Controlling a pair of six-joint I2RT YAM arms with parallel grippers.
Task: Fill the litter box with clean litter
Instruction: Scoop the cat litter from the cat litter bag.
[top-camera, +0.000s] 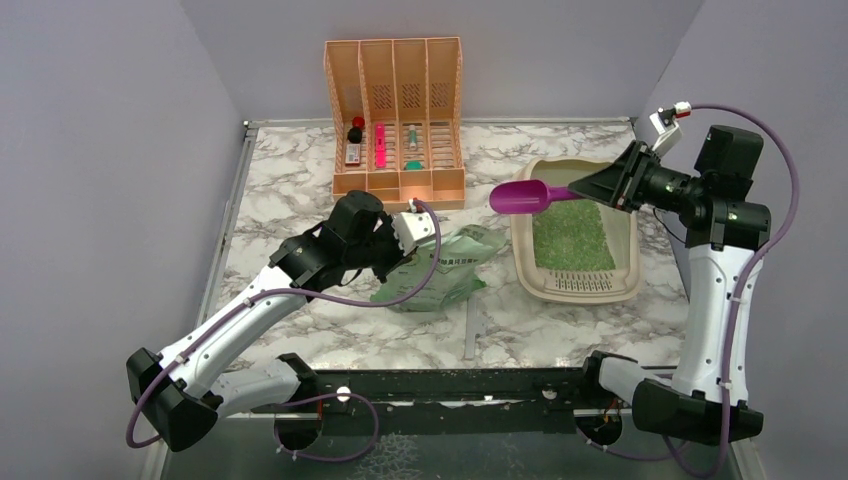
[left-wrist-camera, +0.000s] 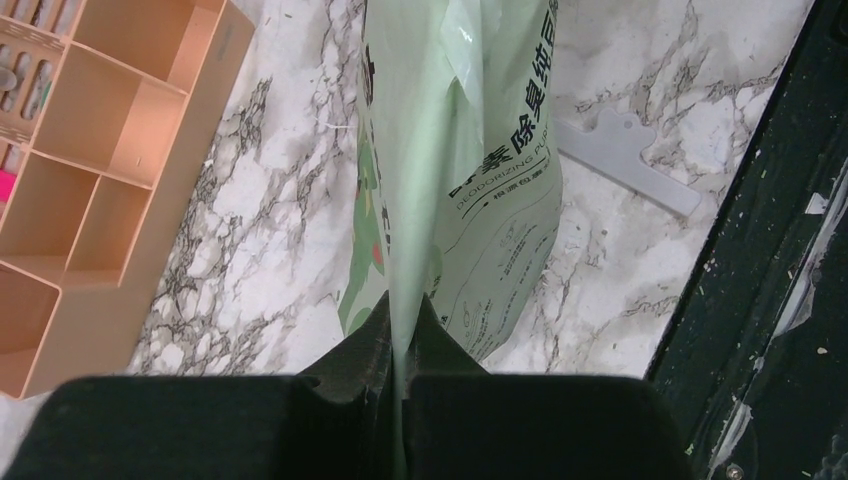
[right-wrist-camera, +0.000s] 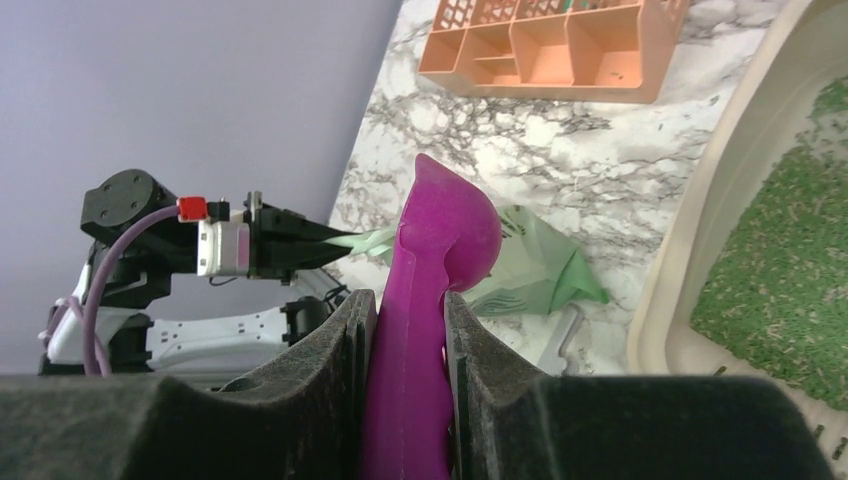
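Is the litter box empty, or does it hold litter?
Not empty: green granules cover most of the litter box floor, top view.

Pale green bag (left-wrist-camera: 480, 200): "DEODORIZING" beside large Chinese characters; small print unreadable.

This is a robot test cell in a lab, not a home. Plain grey-lilac walls (top-camera: 100, 150) box in a marble-patterned tabletop (top-camera: 290, 190) on three sides. A left arm (top-camera: 250, 310) and a right arm (top-camera: 715, 290), both white and black, are bolted to a dark rail (top-camera: 470, 385) at the near edge and trail purple cables (top-camera: 796, 195). The household items look like staged props: a peach file organizer (top-camera: 395, 70), a litter box (top-camera: 520, 250), a printed bag (top-camera: 450, 265) and a purple scoop (top-camera: 520, 197).
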